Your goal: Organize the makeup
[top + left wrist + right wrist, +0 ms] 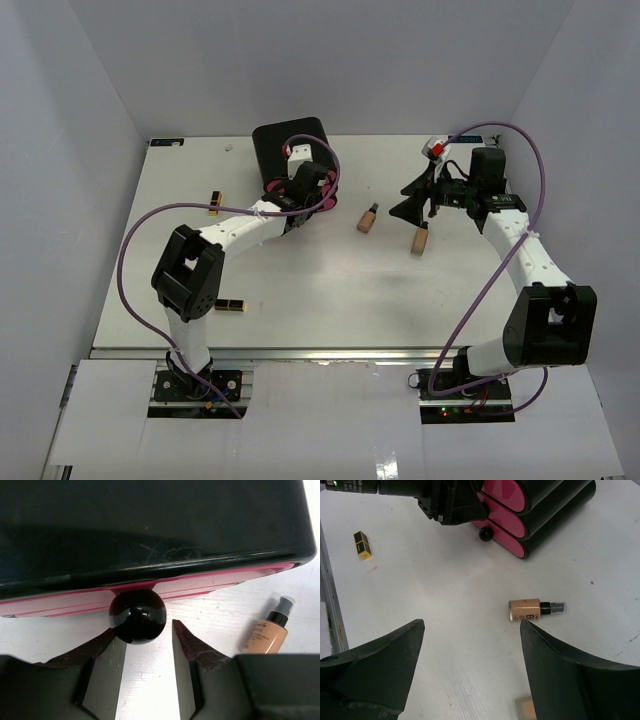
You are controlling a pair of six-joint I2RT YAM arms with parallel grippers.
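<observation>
I see a tan bottle (pixel 525 610) with a dark cap lying on its side to the right of the black box (pixel 285 145) with pink drawers, my right gripper (pixel 471 630) spread wide near it, my left gripper (pixel 145 635) with jaws partly apart at the box's round knob (pixel 137 616).

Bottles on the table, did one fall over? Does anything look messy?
Yes. One tan bottle lies on its side on the table, outside the black box. One lipstick case and the other lipstick case lie far apart. Nothing looks spilled or broken.
</observation>
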